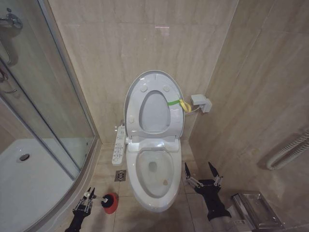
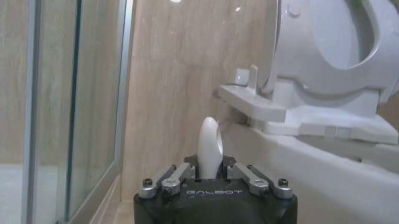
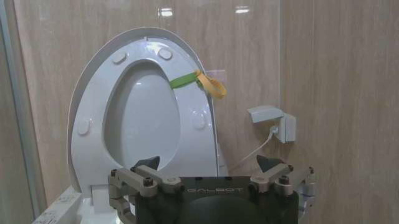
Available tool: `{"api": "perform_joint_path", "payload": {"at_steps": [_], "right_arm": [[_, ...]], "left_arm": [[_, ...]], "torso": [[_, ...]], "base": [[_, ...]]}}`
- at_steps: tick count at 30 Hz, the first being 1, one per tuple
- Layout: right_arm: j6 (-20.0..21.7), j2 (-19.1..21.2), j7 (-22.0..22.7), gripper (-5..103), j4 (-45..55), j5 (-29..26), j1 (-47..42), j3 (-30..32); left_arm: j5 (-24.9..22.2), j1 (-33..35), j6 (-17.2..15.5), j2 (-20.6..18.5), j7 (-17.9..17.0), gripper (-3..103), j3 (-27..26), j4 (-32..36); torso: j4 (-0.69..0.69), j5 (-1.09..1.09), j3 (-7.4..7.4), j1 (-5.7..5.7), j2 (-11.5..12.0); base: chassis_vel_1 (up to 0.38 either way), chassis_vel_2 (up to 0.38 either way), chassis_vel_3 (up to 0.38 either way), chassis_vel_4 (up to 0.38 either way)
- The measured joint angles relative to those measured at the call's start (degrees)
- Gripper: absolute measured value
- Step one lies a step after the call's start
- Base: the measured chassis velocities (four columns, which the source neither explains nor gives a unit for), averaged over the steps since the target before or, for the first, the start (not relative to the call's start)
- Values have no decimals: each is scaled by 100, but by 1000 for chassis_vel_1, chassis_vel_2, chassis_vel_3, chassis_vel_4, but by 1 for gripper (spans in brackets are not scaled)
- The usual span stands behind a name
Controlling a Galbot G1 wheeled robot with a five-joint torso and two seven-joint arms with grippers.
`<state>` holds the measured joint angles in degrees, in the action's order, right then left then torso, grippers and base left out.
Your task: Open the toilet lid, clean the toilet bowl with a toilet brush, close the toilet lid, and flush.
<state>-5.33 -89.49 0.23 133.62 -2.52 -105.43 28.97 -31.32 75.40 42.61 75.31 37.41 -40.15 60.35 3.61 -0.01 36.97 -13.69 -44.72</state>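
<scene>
Lid [image 1: 153, 79] standing raised against the back wall, seat [image 1: 154, 112] up with it, bumpers facing out, green-yellow strap [image 1: 177, 103] hanging at its right edge; same lid [image 3: 134, 51] and strap [image 3: 198, 84] showing in the right wrist view. Bowl [image 1: 154, 191] lying open below, water hole at the bottom, a small brownish spot inside near the front right. Control panel [image 1: 119, 145] sticking out on the bowl's left side.

Left gripper [image 1: 86, 200] held in the air left of the bowl, just beside the red holder [image 1: 110, 205]. In the left wrist view its fingers [image 2: 176, 176] are pinching the white handle of the brush [image 2: 210, 147], handle standing upright between them, bowl side [image 2: 311, 168] close by. Brush head is visible, sitting in the holder.

Right gripper [image 1: 202, 175] hovering right of the bowl, near its rim, not touching anything. Its fingers [image 1: 187, 170] are spread wide, nothing between them; right wrist view showing the same spread fingers [image 3: 146, 162] pointing toward the raised lid.

Wall socket box [image 1: 201, 102] with a cord sitting right of the lid. Shower glass [image 1: 43, 96] standing at left, floor drain [image 1: 120, 175] lying between it and the bowl
</scene>
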Motion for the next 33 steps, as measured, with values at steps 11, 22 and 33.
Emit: {"api": "perform_joint_path", "payload": {"at_steps": [11, 22, 33], "right_arm": [[0, 0, 0, 100, 0, 0, 0, 0], [0, 0, 0, 100, 0, -1, 0, 0], [0, 0, 0, 100, 0, 0, 0, 0]], "left_arm": [[-173, 712, -190, 101, -113, 23, -157, 1247], [-210, 2036, -279, 218, -413, 23, -383, 3190], [-255, 2853, -317, 268, -420, 23, -657, 4853]], "torso": [[-1, 0, 1, 0, 0], [0, 2, 0, 0, 0], [1, 1, 0, 0, 0]], "base": [[0, 0, 0, 0], [0, 0, 0, 0], [0, 0, 0, 0]]}}
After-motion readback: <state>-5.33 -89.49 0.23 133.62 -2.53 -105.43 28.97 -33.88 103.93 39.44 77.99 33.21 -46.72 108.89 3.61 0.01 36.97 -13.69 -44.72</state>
